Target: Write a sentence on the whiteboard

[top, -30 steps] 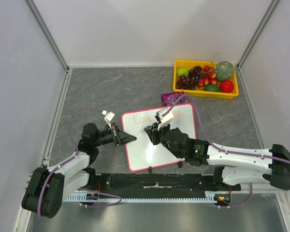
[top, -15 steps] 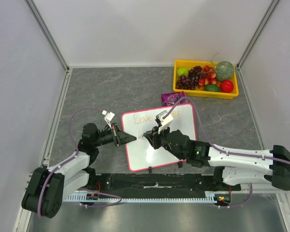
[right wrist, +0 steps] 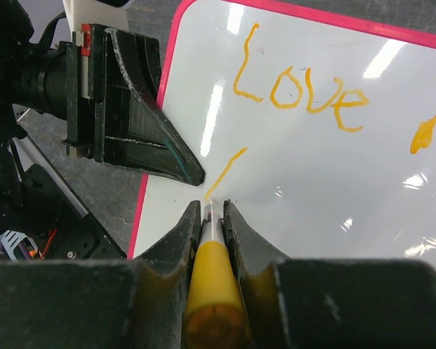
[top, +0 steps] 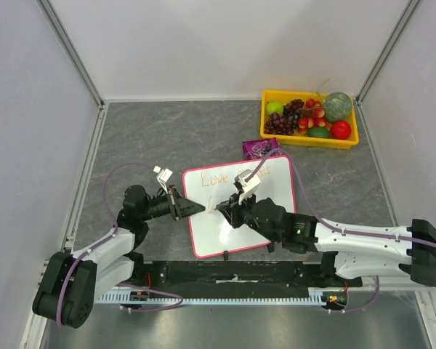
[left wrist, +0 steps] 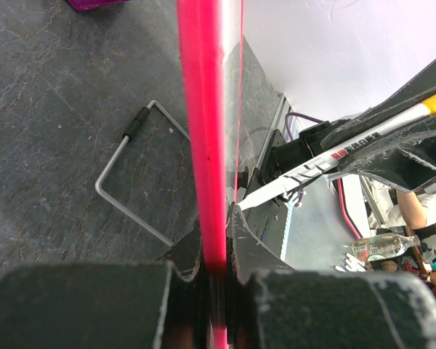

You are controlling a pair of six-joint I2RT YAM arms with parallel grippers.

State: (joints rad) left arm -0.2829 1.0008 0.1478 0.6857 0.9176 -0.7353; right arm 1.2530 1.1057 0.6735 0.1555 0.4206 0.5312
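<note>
Pinches the board [top: 218,236] by its left frame edge in the left gripper [top: 195,209], jaws clamped tight. Clasps an orange marker [right wrist: 212,283] in the right gripper [right wrist: 214,216], tip down on the board's white face, at the low end of a slanted stroke [right wrist: 225,173] under the orange writing [right wrist: 301,91], "Love" legible. Beyond the board's far right corner, the bin [top: 305,142]; just off its far edge, a purple pack [top: 260,148].

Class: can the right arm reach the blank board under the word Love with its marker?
Probably yes. The right gripper holds the marker with its tip at the whiteboard below Love; nothing lies between, and the left gripper clamps only the frame's left edge.
</note>
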